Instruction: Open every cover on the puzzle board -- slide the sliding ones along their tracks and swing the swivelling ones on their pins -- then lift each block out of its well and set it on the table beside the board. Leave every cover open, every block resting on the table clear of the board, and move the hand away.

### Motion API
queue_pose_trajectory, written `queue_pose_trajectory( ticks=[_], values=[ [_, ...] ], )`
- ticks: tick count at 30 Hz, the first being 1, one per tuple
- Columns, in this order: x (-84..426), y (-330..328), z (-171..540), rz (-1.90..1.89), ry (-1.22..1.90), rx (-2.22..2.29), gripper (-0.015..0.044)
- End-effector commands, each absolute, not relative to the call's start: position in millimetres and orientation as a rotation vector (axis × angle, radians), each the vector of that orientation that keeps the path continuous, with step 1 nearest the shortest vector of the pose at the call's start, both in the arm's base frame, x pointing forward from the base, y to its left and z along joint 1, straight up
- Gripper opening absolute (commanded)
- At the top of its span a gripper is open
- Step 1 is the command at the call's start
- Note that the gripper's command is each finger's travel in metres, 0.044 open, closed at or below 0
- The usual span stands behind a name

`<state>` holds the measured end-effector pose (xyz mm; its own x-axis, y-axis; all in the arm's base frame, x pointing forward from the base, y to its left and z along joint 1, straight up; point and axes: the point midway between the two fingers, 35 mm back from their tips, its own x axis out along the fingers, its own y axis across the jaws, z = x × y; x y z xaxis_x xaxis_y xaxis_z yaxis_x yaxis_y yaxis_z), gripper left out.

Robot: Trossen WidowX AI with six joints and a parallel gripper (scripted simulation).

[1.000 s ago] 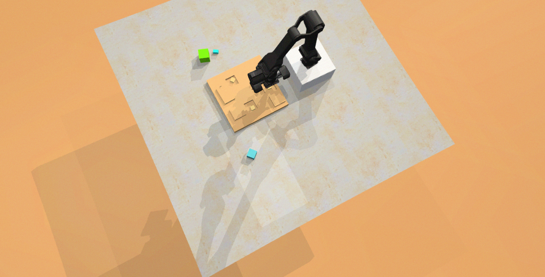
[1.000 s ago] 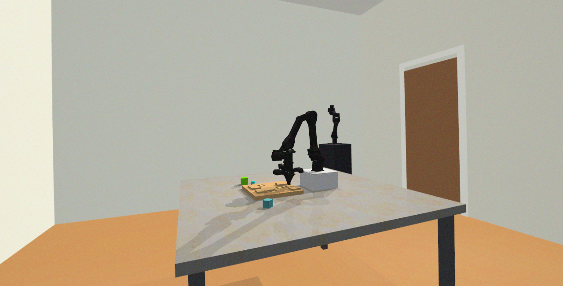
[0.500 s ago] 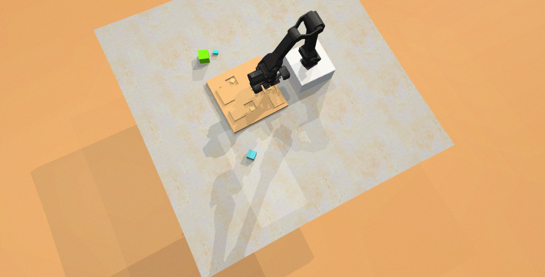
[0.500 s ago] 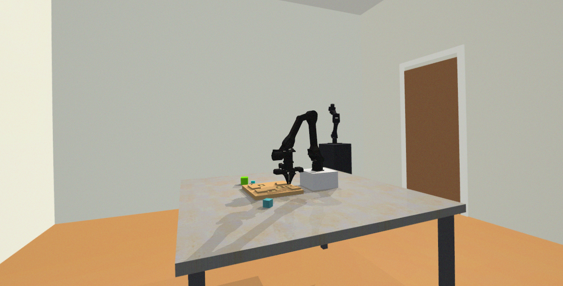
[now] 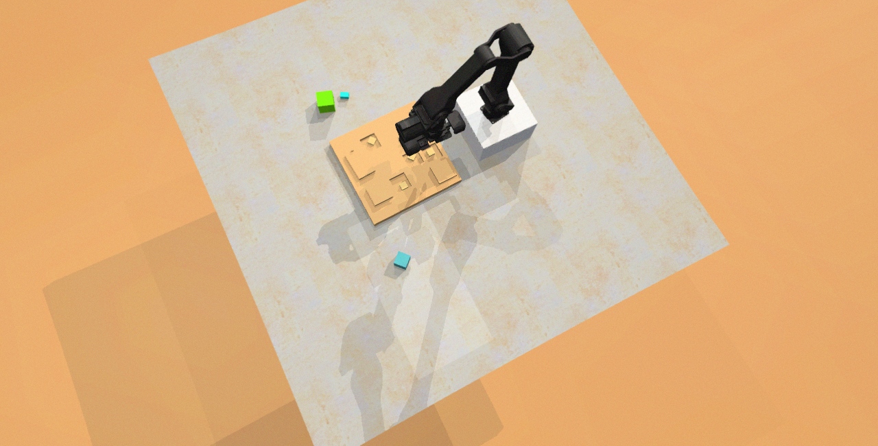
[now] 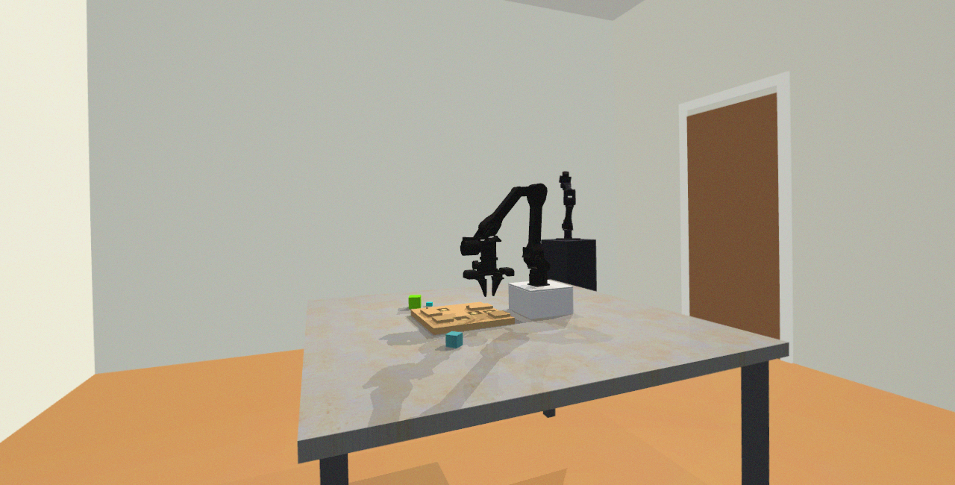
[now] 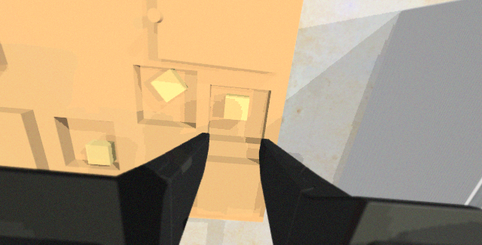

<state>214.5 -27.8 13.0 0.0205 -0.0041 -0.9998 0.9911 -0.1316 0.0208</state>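
Observation:
The tan puzzle board (image 5: 387,127) (image 6: 460,325) (image 7: 226,19) lies on the table beside the arm's base. In the wrist view three wells stand uncovered, each with a pale yellow block: a tilted one (image 7: 169,85), one (image 7: 236,107) by the board's edge, and one (image 7: 99,152) at lower left. A round pin (image 7: 154,15) sits farther up the board. Flat covers (image 5: 362,163) (image 5: 380,193) lie pushed aside. My gripper (image 7: 234,143) (image 5: 417,148) (image 6: 489,292) is partly open and empty. It hangs a little above the board, over the edge well.
A green cube (image 5: 325,101) (image 6: 414,301) and a tiny cyan cube (image 5: 344,95) (image 6: 428,304) lie on the table behind the board. A cyan cube (image 5: 401,260) (image 6: 453,339) lies in front of it. The white pedestal (image 5: 509,127) (image 6: 541,300) (image 7: 414,105) stands close on the right.

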Motion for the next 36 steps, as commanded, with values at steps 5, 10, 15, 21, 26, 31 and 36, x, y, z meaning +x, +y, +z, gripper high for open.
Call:
queue_pose_trajectory(
  ticks=[5, 10, 15, 21, 26, 31, 36],
  values=[
    [215, -28, 4, -1.290, 1.130, 1.312, 0.0144],
    [215, -28, -8, -1.290, 1.130, 1.312, 0.0144],
    [215, -28, -18, -1.290, 1.130, 1.312, 0.0144],
    [215, -28, -19, -1.290, 1.130, 1.312, 0.0144],
    [214, -28, -19, -1.290, 1.130, 1.312, 0.0144],
    [214, -28, -19, -1.290, 1.130, 1.312, 0.0144],
    [214, -28, -19, -1.290, 1.130, 1.312, 0.0144]
  ],
)
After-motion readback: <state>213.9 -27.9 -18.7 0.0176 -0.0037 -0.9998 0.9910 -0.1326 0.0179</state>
